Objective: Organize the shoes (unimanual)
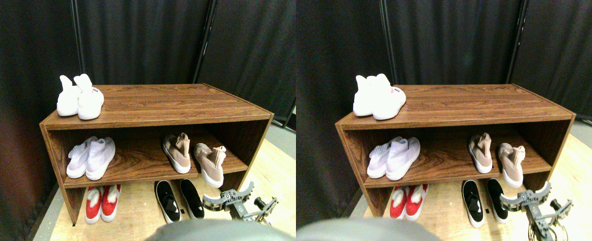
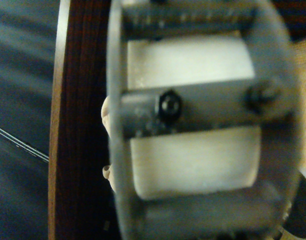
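Note:
A wooden shoe rack (image 1: 155,118) holds the shoes. A white pair (image 1: 81,98) stands on its top at the left. On the middle shelf a pale-lavender pair (image 1: 91,158) lies left and a dusty-pink pair right: one shoe (image 1: 177,153) straight, the other (image 1: 210,163) skewed at the shelf's front edge. Under the rack sit a red pair (image 1: 103,202) and a black pair (image 1: 179,199). My right gripper (image 1: 228,193) hangs open and empty in front of the rack, just below the skewed pink shoe. In the wrist view the blurred jaw frame fills the picture, with bits of pink (image 2: 106,107) beside it.
Dark curtains (image 1: 140,40) close off the back and left. The rack's right side panel (image 1: 256,145) stands just above and behind the gripper. Pale wooden floor (image 1: 271,170) runs to the right of the rack. The rack's wooden edge (image 2: 75,100) crosses the wrist view.

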`<state>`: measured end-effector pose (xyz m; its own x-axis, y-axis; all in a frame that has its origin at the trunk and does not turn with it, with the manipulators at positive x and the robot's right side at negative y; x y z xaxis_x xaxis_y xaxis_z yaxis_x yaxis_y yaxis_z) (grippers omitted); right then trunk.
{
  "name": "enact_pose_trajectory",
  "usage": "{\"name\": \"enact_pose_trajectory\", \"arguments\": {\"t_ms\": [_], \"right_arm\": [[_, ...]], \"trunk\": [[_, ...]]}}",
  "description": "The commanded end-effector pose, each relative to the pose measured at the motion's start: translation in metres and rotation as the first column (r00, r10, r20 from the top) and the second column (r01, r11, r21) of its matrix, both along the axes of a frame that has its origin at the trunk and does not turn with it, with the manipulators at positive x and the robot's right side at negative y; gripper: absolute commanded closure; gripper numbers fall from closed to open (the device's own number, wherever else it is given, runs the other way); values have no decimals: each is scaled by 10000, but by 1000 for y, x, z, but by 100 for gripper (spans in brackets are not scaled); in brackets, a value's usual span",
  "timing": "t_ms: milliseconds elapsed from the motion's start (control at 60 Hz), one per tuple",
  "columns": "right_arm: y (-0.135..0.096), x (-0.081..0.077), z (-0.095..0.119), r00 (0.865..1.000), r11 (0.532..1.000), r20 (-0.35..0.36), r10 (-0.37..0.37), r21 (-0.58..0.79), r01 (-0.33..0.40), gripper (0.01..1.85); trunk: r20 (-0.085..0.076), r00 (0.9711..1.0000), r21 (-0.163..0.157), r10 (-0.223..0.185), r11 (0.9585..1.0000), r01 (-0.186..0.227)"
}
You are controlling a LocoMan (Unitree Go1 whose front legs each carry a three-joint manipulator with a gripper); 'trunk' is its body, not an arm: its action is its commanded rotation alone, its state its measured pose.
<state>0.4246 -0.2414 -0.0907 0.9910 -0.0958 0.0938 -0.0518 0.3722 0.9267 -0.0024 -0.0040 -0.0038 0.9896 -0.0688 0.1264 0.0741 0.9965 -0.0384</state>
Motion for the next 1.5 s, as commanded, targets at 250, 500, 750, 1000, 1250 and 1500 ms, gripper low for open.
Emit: {"name": "enact_pose_trajectory", "arguments": {"t_ms": [250, 500, 750, 1000, 1250, 1500], "right_arm": [[8, 17, 1, 9995, 9987, -100, 294, 418, -289, 35], [10, 30, -3, 9991, 9990, -397, 165, 415, -149, 48], [8, 46, -11, 9978, 9988, -656, 21, 480, 11, 46], [5, 54, -17, 9960, 9972, -870, -186, 709, 248, 52], [2, 58, -19, 9943, 9993, -1068, -68, 365, 107, 51], [1, 40, -9, 9909, 9983, -1321, 247, 550, -176, 52]], "trunk": [[-144, 9994, -479, 314, 9983, -321], [-123, 9991, -642, 415, 9970, -422], [-124, 9988, -684, 480, 9965, -487], [-124, 9984, -761, 545, 9956, -553], [-74, 9984, -753, 557, 9956, -561], [-32, 9984, -734, 561, 9957, -562]]}}
